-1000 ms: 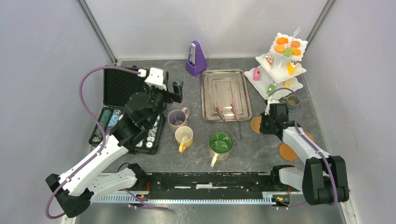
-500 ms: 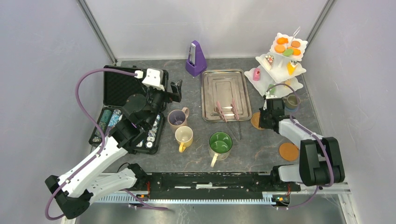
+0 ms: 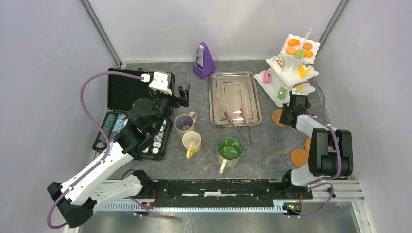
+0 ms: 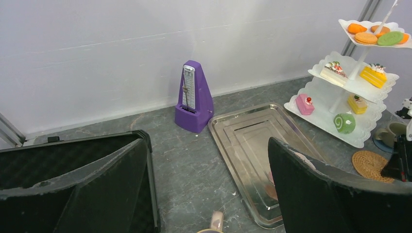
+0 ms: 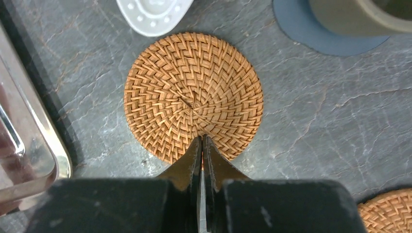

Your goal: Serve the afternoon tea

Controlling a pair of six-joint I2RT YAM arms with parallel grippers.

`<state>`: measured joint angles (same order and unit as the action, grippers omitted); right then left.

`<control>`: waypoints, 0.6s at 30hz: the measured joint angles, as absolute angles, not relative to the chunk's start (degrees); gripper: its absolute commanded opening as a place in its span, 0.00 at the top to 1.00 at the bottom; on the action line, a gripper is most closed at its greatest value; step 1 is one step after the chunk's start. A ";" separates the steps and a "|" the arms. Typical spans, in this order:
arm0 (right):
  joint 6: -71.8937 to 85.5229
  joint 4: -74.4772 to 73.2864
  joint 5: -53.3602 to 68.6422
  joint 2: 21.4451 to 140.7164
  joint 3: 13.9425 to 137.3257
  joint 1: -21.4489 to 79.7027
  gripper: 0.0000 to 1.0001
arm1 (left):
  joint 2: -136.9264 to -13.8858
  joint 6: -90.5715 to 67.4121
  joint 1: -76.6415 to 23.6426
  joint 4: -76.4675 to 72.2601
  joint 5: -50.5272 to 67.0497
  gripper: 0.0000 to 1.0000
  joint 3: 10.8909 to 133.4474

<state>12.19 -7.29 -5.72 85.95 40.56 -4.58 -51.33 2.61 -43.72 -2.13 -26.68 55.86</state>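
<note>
Over the last second the woven coaster is seen to have been shifted across the desk, away from the corner of the steel tray and toward the olive mug at the foot of the three-tier stand. This is judged to be a place being laid beside the stand for one of the mugs. The right claw is pressed almost fully together, with only a thin slit left, and is pressing down on the near part of the coaster, which lies flat between tray and mug. The left claw is held spread wide and empty, above the desk just beyond the mauve mug.
</note>
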 measured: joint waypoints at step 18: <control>12.60 -5.43 -2.26 91.85 45.87 -10.63 0.94 | -51.35 2.59 -43.72 -2.13 -26.37 0.00 55.86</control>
